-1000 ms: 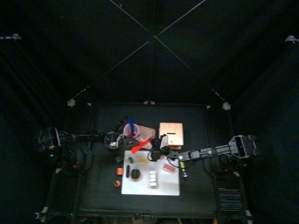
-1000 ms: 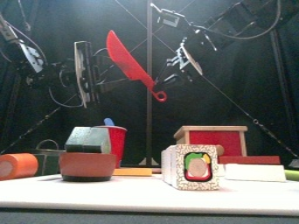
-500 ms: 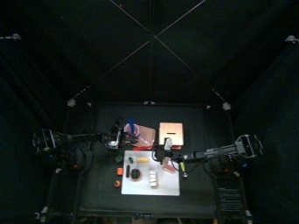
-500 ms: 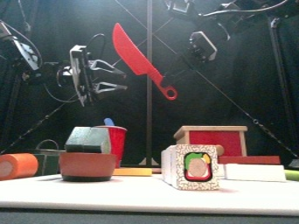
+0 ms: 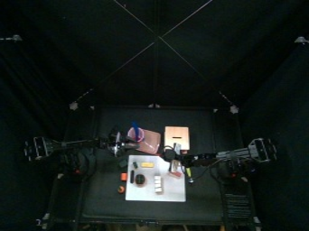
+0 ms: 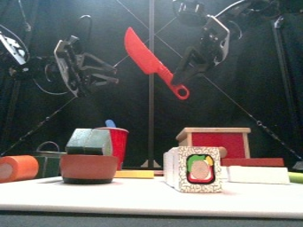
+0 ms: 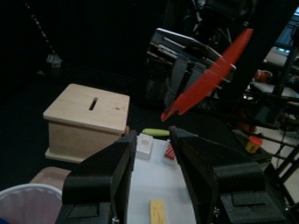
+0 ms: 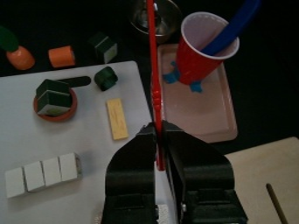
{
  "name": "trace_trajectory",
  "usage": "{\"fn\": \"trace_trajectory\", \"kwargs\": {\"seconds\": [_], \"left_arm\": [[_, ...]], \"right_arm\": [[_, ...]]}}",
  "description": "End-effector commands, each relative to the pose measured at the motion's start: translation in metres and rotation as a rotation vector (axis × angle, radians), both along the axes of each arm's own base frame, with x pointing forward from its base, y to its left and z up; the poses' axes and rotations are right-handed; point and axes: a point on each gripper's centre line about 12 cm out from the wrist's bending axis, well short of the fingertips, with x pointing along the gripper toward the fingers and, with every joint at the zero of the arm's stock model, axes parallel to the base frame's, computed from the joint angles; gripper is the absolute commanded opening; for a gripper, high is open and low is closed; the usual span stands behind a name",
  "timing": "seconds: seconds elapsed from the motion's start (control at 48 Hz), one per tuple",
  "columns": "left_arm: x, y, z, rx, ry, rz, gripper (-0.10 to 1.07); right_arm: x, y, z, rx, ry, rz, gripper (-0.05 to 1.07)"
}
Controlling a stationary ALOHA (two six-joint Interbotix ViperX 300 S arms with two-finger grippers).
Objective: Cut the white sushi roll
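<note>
I hold the red knife (image 6: 151,62) high over the table in the right gripper (image 8: 158,131), whose jaws are pinched nearly together on the handle. The blade slopes up and away from the grip, well apart from everything below, so I judge that the cut has not yet begun. The left gripper (image 7: 152,138) hangs beside it with its jaws spread wide and holding nothing, probably kept free to steady the food. The white sushi roll (image 6: 196,168) stands on the front half of the white cutting board (image 5: 175,194), which lies mid-table toward the front edge. The roll is clear of its neighbours, which leaves the blade room to come down. Seen end-on, the roll is a stubby block with a white face, a coloured centre and a dark speckled rim. Seen from the right wrist, the roll (image 8: 41,175) shows 3 grooves that mark 4 sections, which I take to be the intended cutting lines. The knife looks like smooth moulded plastic with a rounded tip and a ring at the handle's end. Nearby stand a dull red-brown bowl (image 6: 89,167), a glossy red cup (image 6: 112,142) and a slotted, pale wooden box (image 7: 87,109).
</note>
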Motion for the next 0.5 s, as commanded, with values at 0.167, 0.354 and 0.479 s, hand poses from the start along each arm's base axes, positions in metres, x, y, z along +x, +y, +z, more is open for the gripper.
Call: {"fn": "trace_trajectory", "kwargs": {"seconds": [0.167, 0.354, 0.479], "left_arm": [[0.004, -0.007, 0.0, 0.058, 0.033, -0.013, 0.76], [0.005, -0.006, -0.006, 0.08, 0.091, 0.006, 0.76], [0.005, -0.007, -0.005, 0.095, 0.087, 0.006, 0.76]], "right_arm": [[0.001, -0.005, 0.019, 0.075, -0.063, -0.039, 0.21], [0.001, -0.007, 0.019, 0.131, -0.064, -0.072, 0.2], [0.001, -0.007, 0.02, 0.139, -0.067, -0.077, 0.2]]}}
